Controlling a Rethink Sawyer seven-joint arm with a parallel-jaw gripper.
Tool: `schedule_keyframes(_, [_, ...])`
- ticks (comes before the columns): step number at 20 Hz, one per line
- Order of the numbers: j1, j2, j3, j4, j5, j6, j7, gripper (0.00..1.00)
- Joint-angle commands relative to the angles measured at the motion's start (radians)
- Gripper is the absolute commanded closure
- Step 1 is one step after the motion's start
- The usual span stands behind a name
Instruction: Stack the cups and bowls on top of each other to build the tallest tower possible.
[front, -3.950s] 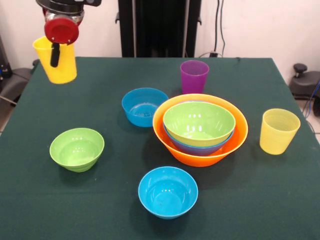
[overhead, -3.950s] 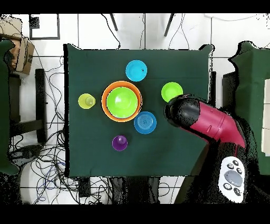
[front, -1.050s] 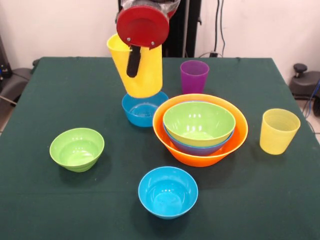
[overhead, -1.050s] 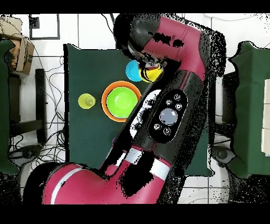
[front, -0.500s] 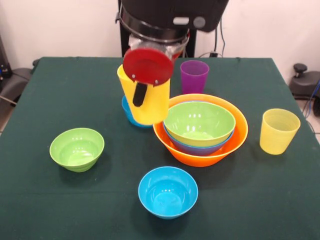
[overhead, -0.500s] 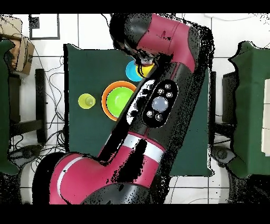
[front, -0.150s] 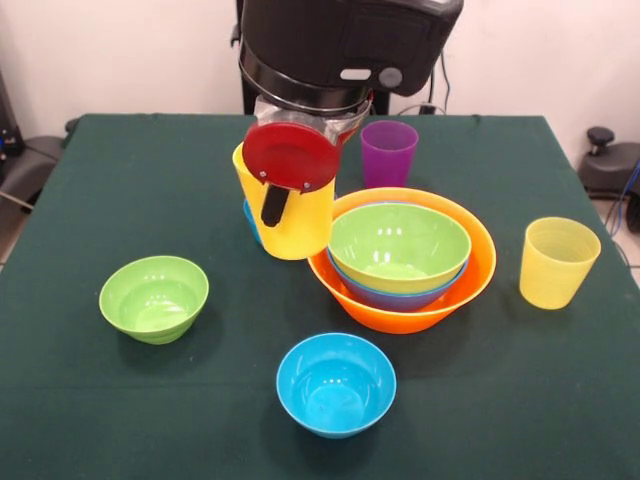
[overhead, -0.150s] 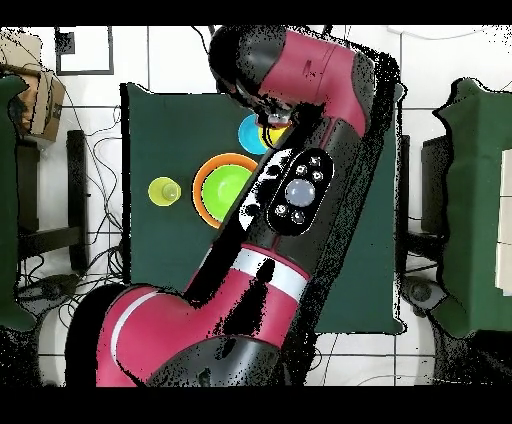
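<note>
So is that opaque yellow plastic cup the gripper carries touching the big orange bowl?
Cannot tell. In the front view the opaque yellow plastic cup overlaps the big orange bowl's rim; the overhead view mostly hides the cup behind the arm.

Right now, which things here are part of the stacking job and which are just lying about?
Job: yellow cup in the gripper; orange bowl holding two nested bowls; purple cup; pale yellow cup; small green bowl; blue bowls.

Lying about: floor cables; cardboard box.

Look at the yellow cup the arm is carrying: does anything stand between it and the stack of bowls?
Nothing visible does. The yellow cup, held by the end effector, hangs just beside the orange bowl; the green bowl on top lies open.
</note>
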Motion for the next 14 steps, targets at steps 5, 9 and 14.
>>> schedule_keyframes(5, [0.031, 0.024, 0.014, -0.044, 0.025, 0.131, 0.235, 1.00])
schedule_keyframes(9, [0.023, 0.021, -0.005, -0.089, 0.048, 0.232, 0.245, 1.00])
schedule_keyframes(14, [0.017, 0.021, -0.021, -0.129, 0.081, 0.303, 0.255, 1.00])
